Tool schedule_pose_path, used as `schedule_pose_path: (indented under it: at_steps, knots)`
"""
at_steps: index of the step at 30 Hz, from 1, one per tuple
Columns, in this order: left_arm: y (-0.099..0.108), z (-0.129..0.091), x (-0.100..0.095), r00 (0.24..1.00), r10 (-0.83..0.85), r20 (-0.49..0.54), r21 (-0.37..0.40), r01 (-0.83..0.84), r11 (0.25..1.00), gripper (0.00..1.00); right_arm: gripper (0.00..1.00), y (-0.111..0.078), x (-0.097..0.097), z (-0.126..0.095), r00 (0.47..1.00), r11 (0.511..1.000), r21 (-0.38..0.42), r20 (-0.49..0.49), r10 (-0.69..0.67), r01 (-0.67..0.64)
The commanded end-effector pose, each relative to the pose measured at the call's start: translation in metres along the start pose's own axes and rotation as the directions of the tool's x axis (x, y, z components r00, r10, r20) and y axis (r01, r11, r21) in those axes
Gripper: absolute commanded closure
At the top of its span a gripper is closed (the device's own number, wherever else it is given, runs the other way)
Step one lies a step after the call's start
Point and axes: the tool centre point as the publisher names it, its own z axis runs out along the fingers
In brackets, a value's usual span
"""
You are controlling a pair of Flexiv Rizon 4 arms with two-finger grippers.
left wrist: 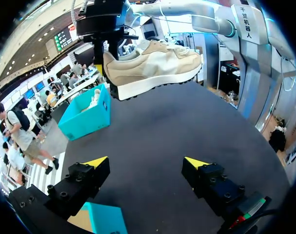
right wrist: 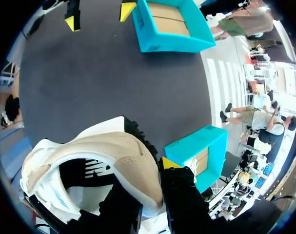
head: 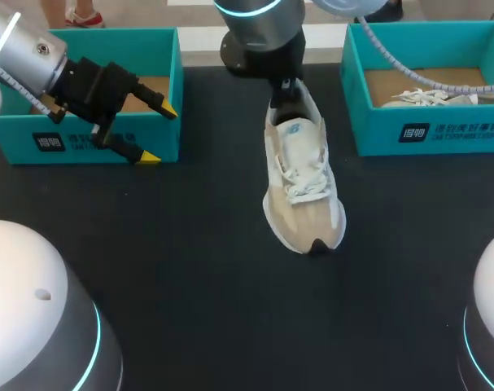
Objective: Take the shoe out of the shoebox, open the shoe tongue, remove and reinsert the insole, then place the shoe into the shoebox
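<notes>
Shoe (head: 302,191) is out of its box and over the middle of the table (head: 190,269), toe toward us, heel held from above by our right arm. From the left wrist view we can tell that the sole hangs clear of the cloth.

The left shoebox (head: 67,142) stands at the far left. The right shoebox (head: 442,130) stands at the far right with a second shoe (head: 430,98) lying inside.

We judge the put-back step under way, with carrying the shoe to the right shoebox and setting down to come. To do it well, we should lower the sole flat and keep the heel pinned so the shoe cannot swing or tip. The heel wall is soft, so a grip kept deep and square will serve better than a harder squeeze.

Our right gripper (right wrist: 152,180) is clenched on the heel collar, one finger inside the shoe and one outside it, set narrowly apart. Our left gripper (left wrist: 147,163) is spread wide and grasps nothing. It sits just in front of the left shoebox, well apart from the shoe.
</notes>
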Motion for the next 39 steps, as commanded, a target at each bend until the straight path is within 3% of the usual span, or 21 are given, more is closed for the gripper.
schedule_pose_path:
  at_steps: [1,11,17,25,29,39]
  knots:
    - [0.0,0.0,0.0,1.0,0.0,-0.002,-0.003,0.0,1.0,0.0,1.0,-0.001,-0.001,0.0,1.0,1.0,-0.004,-0.002,0.0,0.0]
    - [0.0,0.0,0.0,1.0,0.0,-0.002,-0.003,0.0,1.0,0.0,1.0,-0.005,-0.006,0.003,1.0,1.0,-0.005,-0.016,0.018,-0.018]
    - [0.0,0.0,0.0,1.0,0.0,-0.002,-0.003,0.0,1.0,0.0,1.0,-0.051,-0.061,0.028,1.0,0.999,0.033,-0.009,0.021,-0.02]
    - [0.0,0.0,0.0,1.0,0.0,-0.002,-0.003,0.0,1.0,0.0,1.0,-0.109,-0.129,0.06,0.997,0.998,-0.001,0.029,0.066,-0.066]
    - [0.0,0.0,0.0,1.0,0.0,-0.002,-0.003,0.0,1.0,0.0,1.0,-0.135,-0.16,0.073,0.986,0.987,0.022,0.041,0.159,-0.16]
    - [0.0,0.0,0.0,1.0,0.0,-0.002,-0.003,0.0,1.0,0.0,1.0,-0.135,-0.16,0.073,0.986,0.987,0.022,0.041,0.159,-0.16]
